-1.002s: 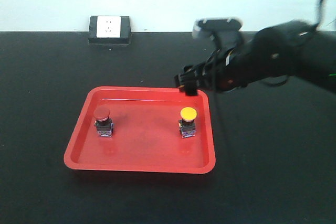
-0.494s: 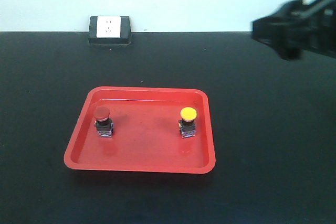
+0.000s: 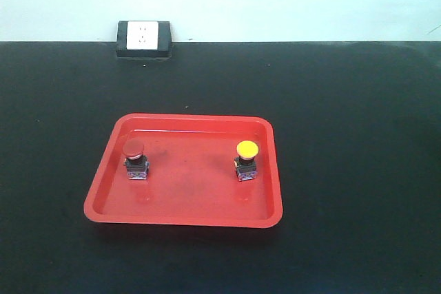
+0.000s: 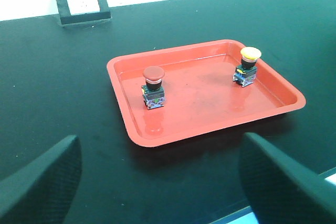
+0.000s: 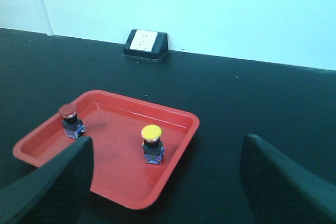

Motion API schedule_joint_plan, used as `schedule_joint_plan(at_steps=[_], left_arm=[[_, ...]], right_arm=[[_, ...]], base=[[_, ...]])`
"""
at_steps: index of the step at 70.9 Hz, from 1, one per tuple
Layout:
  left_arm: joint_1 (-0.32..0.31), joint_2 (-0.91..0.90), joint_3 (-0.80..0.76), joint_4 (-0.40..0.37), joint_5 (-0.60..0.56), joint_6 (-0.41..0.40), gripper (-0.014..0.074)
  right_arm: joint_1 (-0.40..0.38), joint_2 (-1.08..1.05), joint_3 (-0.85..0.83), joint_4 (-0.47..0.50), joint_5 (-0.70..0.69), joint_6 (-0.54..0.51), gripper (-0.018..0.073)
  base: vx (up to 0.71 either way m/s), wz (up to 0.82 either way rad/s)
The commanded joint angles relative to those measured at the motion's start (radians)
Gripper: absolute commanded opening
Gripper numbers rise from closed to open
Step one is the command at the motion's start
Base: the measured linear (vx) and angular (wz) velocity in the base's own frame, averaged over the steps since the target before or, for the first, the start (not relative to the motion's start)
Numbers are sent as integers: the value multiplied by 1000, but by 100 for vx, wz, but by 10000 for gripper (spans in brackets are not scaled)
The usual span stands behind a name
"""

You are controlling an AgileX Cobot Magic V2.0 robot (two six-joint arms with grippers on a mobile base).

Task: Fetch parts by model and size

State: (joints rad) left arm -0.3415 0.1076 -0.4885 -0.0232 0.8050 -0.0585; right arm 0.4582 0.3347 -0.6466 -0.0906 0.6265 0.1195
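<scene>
I see both parts standing upright in the red tray (image 3: 182, 219) on the black worktop (image 3: 344, 101): the red-capped switch (image 3: 135, 159) toward its left side, the yellow-capped switch (image 3: 246, 160) toward its right, well apart. Both sets of fingers, left (image 4: 157, 182) and right (image 5: 165, 182), are spread wide and empty, each hanging short of the tray. I judge fetching is done; if another pick follows, I would come down straight over the cap and close on the block base, clear of the tray wall.

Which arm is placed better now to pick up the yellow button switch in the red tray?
Probably the right. In its wrist view the yellow switch sits nearer the open right gripper; for the open left gripper it stands at the tray's far corner.
</scene>
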Motion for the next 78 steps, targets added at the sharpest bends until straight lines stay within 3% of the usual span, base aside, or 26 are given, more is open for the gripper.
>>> schedule_joint_plan(at_steps=[1,16,24,31,39,41,52,78], left_arm=[[-7,17,-23,-8,-74,-1,587],[-7,17,-23,-8,-74,-1,580],[-7,17,-23,-8,-74,-1,495],[-7,17,-23,-8,-74,-1,309],[-7,17,-23,-8,-74,-1,-8],[-7,17,-23,-8,-77,-1,-9],[-7,17,-23,-8,-110,-1,-8],[-7,17,-23,-8,-108,-1,-8]], right_arm=[[-3,-82,59,-14,-91,-57,538],[-3,-249,226,-3,-178,-103,538],[-3,-259,266,2,-224,-97,538],[-3,-256,287,20,-239,-97,532],[-3,-256,287,18,-239,-95,457],[-3,-256,287,19,-239,-89,412],[-3,-256,287,4,-246,-90,-20],[-3,-256,287,-6,-232,-88,-10]], base=[[0,0],[0,0],[0,0],[0,0],[0,0],[0,0],[0,0],[0,0]])
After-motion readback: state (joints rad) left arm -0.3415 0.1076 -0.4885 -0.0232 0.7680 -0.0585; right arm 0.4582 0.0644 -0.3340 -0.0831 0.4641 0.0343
